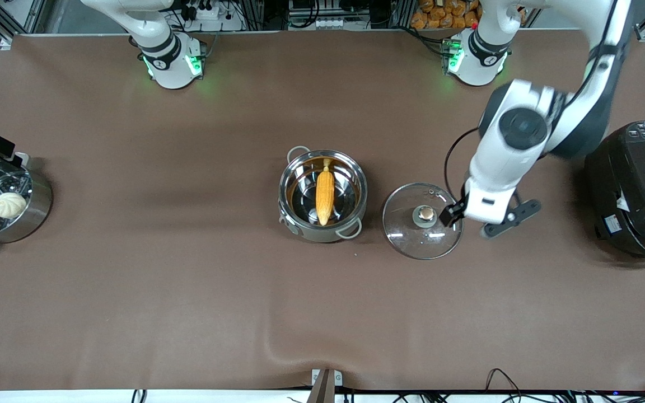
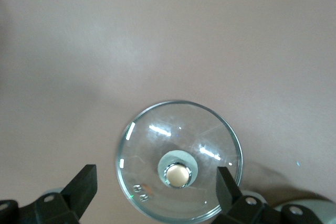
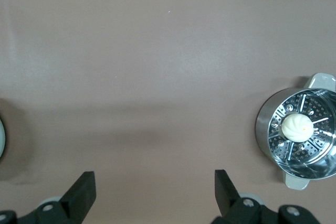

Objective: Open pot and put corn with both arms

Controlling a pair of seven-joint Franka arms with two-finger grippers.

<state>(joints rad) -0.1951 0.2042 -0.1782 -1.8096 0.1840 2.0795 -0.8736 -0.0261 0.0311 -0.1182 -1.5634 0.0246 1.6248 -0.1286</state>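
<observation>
The shiny steel pot (image 1: pixel 288 182) stands open at the table's middle, and the yellow corn (image 1: pixel 325 196) lies inside it, pale stub toward the robots' bases. Its glass lid (image 1: pixel 412 238) with the copper knob (image 1: pixel 426 213) lies flat on the table beside the pot, toward the left arm's end. My left gripper (image 1: pixel 456 215) hangs open over the lid (image 2: pixel 157 129), one finger on either side of the knob (image 2: pixel 178 175), touching nothing. My right gripper (image 3: pixel 153 178) is open and empty, high over bare table.
A steel steamer pot (image 1: pixel 40 215) with a white bun (image 1: pixel 9 205) on its perforated tray stands at the right arm's end, also in the right wrist view (image 3: pixel 265 127). A big black rice cooker (image 1: pixel 636 190) sits at the left arm's end.
</observation>
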